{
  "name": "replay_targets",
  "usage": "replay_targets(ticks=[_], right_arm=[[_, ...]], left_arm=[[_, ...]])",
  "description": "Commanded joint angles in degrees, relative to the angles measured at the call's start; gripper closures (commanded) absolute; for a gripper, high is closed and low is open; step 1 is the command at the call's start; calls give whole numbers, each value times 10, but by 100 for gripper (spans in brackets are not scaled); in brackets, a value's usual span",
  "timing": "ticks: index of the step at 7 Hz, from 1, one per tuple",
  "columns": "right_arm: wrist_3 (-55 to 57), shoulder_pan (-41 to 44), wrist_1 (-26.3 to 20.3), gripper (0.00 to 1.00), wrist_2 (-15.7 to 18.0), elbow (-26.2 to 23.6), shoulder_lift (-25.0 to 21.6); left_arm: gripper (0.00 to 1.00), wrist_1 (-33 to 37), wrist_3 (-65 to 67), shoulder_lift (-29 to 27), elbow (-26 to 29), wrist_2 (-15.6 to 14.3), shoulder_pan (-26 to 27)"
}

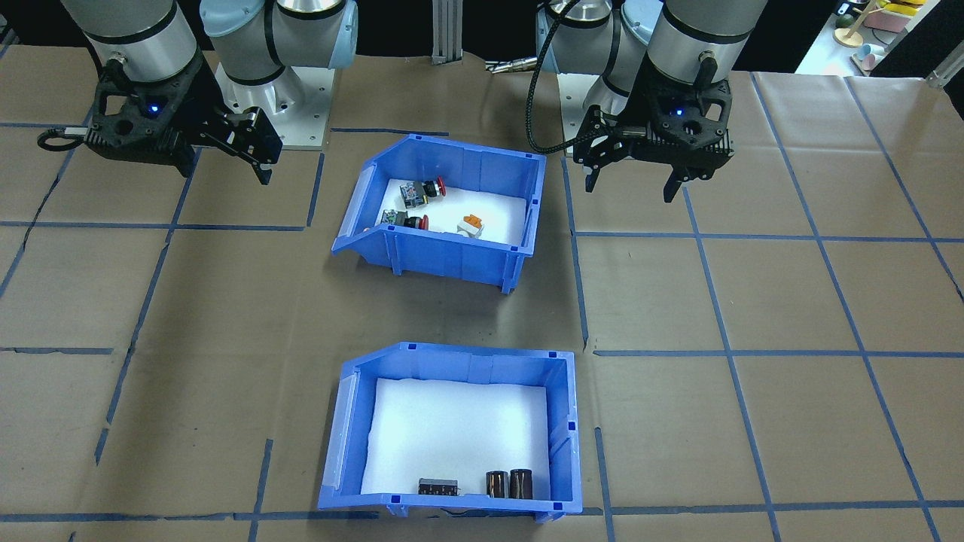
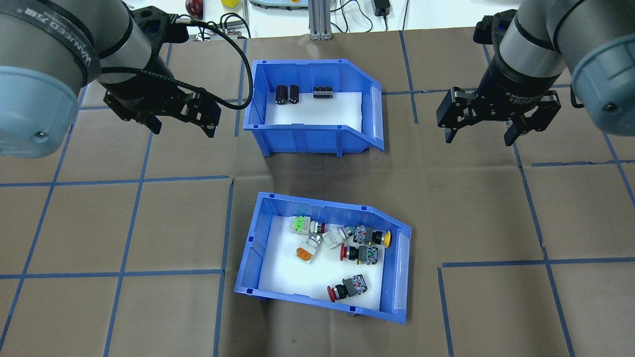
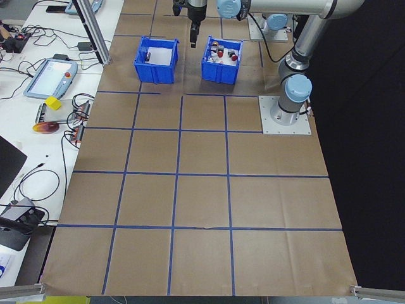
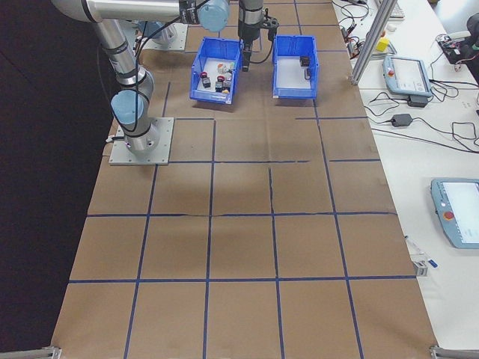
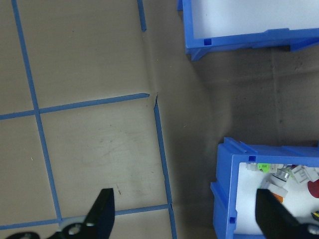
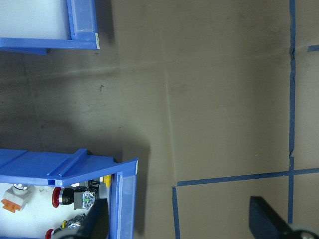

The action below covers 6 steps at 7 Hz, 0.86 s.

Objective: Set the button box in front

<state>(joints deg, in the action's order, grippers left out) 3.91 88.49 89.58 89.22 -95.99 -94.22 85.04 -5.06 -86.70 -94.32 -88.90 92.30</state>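
The button box (image 2: 325, 302) sat on the tabletop (image 2: 124, 228) toward the robot's edge, slightly skewed against the blue tape grid (image 2: 134, 181). On its white liner lay red mushroom-head buttons (image 2: 346, 289), a yellow-capped one (image 2: 383, 238), a green switch part (image 2: 299, 224) and an orange one (image 2: 303, 254). Its low open front faced the robot's right.

The second bin (image 2: 305, 135) stood farther out, toward the operators' edge, well apart from the button box with bare brown paper between them. It held two black cylinders (image 2: 287, 94) and a dark block (image 2: 322, 92) against its far wall.

The left end effector (image 2: 183, 126) hung above the tabletop, off the left side of the second bin, its fingers spread and holding nothing. A black cable (image 2: 233, 74) looped from its wrist. In the left wrist view the two fingertips (image 5: 104, 211) stood wide apart, over bare paper beside a corner of the button box (image 5: 234, 199).

The right end effector (image 2: 478, 136) hung on the opposite side, off the right of the second bin, fingers likewise spread and empty. Its wrist view showed the open front of the button box (image 6: 124, 199) below and a corner of the second bin (image 6: 82, 25) above.
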Motion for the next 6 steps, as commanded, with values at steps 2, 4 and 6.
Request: replay_targets(ticks=[2, 4, 6], right_arm=[[-104, -2, 3, 0, -1, 12, -4], [-250, 0, 4, 0, 2, 22, 16], [-388, 3, 39, 0, 1, 62, 76]], left_arm=[[1, 9, 2, 7, 6, 4, 0], [1, 7, 114, 17, -9, 90, 1], [1, 9, 323, 37, -54, 90, 2]])
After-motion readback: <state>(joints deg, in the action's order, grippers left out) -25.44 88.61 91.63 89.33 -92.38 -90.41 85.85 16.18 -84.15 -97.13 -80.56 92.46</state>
